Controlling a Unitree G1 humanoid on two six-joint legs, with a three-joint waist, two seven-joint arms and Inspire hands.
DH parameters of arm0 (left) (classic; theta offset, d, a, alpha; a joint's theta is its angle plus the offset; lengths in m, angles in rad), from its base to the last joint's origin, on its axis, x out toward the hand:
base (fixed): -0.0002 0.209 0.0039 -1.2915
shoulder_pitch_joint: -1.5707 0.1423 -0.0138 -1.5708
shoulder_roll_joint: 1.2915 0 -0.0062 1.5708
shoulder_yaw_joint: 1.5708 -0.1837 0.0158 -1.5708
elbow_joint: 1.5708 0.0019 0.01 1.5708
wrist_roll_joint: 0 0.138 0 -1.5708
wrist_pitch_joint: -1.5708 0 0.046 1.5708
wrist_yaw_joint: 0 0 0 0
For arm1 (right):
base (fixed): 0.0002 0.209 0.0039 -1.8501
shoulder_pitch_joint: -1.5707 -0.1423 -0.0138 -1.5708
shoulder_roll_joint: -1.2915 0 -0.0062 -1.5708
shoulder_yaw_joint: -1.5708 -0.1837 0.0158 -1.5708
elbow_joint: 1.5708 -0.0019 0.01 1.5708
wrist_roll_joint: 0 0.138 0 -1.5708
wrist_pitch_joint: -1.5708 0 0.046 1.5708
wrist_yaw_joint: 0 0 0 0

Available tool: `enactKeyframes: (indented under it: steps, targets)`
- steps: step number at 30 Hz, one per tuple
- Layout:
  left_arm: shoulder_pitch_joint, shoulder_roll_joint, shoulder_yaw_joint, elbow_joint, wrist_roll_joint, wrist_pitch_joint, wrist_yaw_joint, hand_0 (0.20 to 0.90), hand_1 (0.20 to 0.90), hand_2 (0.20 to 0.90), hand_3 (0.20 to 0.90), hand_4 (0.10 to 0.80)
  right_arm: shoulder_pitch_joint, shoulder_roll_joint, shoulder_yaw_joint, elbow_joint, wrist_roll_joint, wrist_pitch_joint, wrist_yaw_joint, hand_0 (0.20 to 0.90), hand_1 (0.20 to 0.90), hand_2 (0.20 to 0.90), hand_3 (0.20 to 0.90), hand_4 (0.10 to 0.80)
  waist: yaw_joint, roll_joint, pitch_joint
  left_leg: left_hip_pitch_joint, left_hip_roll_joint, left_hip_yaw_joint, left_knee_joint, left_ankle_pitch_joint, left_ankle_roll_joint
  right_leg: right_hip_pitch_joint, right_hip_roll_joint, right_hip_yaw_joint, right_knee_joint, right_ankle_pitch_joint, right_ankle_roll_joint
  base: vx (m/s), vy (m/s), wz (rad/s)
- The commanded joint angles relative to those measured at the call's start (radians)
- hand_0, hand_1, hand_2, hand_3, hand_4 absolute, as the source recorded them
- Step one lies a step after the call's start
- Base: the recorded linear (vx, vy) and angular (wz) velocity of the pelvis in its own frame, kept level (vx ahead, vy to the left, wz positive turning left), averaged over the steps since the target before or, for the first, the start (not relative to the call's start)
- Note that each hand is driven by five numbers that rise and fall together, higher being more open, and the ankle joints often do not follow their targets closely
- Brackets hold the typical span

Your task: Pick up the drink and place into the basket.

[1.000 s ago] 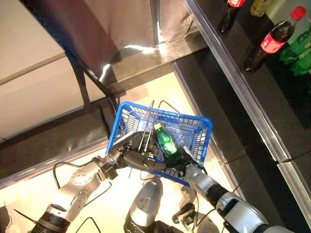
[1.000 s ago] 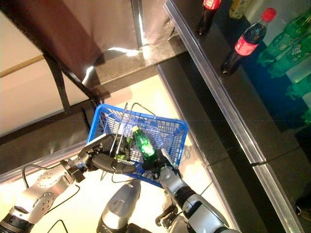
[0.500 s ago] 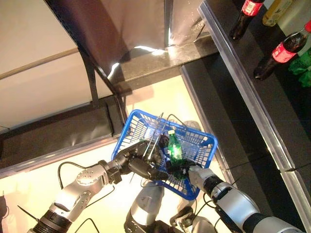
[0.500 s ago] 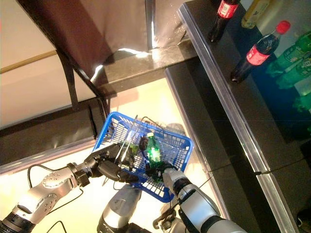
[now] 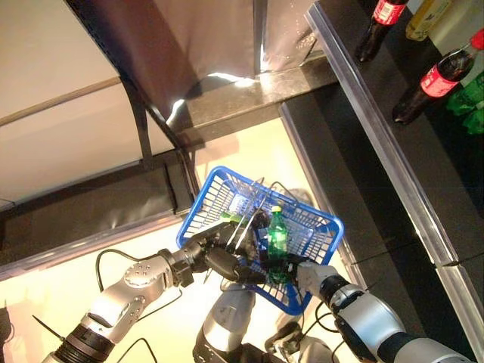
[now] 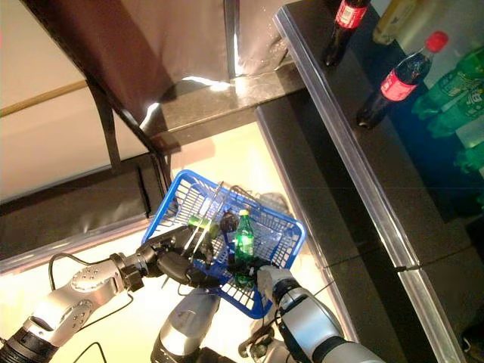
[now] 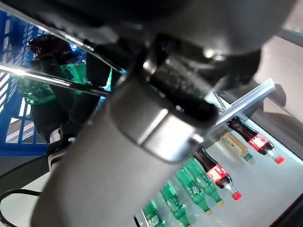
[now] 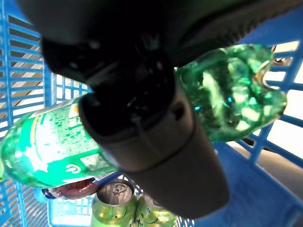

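Over the floor, below a dark shelf of bottles, a blue basket (image 5: 261, 227) hangs from the left hand (image 5: 219, 257), whose fingers are curled round its wire handles (image 5: 246, 223). The right hand (image 6: 253, 271) reaches in over the basket's near edge and grips a green bottle (image 6: 243, 236) by its lower part, fingers wrapped round it. That bottle is held roughly level inside the basket, cap pointing away, apparently not yet resting on the bottom.

Risk from here: if the right hand lets go while the bottle is level and off the bottom, the bottle will probably drop and knock the cans beneath it, or tip toward the low near edge and roll out. The basket hangs tilted from one hand, so a bump from the right arm could swing it and shift the landing spot. Fingers could also snag in the basket's mesh on the way out.

The eye views show the whole layout: both arms, basket, and the shelf with red-capped cola bottles (image 5: 432, 82) well apart. The right wrist view adds what they hide: two yellow-green cans (image 8: 130, 208) and a dark red item (image 8: 71, 189) lying on the basket's bottom under the bottle. The left wrist view mostly shows the arm itself, plus rows of shelf bottles (image 7: 189, 189) beyond.
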Motion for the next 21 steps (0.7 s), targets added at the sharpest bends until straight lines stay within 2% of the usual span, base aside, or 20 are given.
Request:
enactKeyframes:
  steps: [1, 9, 12, 21]
  targets:
    - [-0.222, -0.163, 0.204, -0.407, -0.180, -0.308, -0.110, 0.300, 0.300, 0.300, 0.200, 0.100, 0.051, -0.140, -0.002, 0.075, -0.008, 0.019, -0.003, 0.900, 0.900, 0.900, 0.900, 0.800, -0.021, 0.076, -0.114, 0.015, -0.017, 0.006, 0.097, -0.107, 0.060, -0.071, 0.005, 0.001, -0.092, 0.226, -0.060, -0.024, 0.046, -0.02]
    - [-0.210, -0.153, 0.220, -0.397, -0.174, -0.333, -0.102, 0.300, 0.300, 0.300, 0.200, 0.100, 0.047, -0.155, -0.004, 0.016, 0.014, -0.049, 0.032, 0.900, 0.900, 0.900, 0.900, 0.800, -0.023, 0.071, -0.101, 0.009, -0.017, 0.011, 0.103, -0.109, 0.062, -0.077, 0.003, 0.000, -0.085, 0.226, -0.059, 0.000, 0.000, 0.00]
    - [-0.195, -0.143, 0.234, -0.382, -0.156, -0.345, -0.100, 0.300, 0.300, 0.300, 0.200, 0.100, 0.060, -0.158, 0.024, -0.094, 0.008, -0.116, 0.003, 0.900, 0.900, 0.900, 0.900, 0.800, -0.027, 0.052, -0.093, 0.009, -0.008, 0.016, 0.098, -0.106, 0.061, -0.078, 0.010, 0.001, -0.087, 0.230, -0.059, -0.010, -0.040, 0.00]
    - [-0.131, -0.131, 0.262, -0.352, -0.131, -0.397, -0.091, 0.300, 0.300, 0.300, 0.200, 0.100, 0.174, -0.194, 0.075, -0.533, 0.001, -0.089, -0.113, 0.900, 0.900, 0.900, 0.900, 0.800, -0.060, 0.006, -0.081, 0.012, 0.014, 0.038, 0.089, -0.106, 0.056, -0.080, 0.032, 0.020, -0.104, 0.237, -0.057, -0.010, -0.025, -0.01]
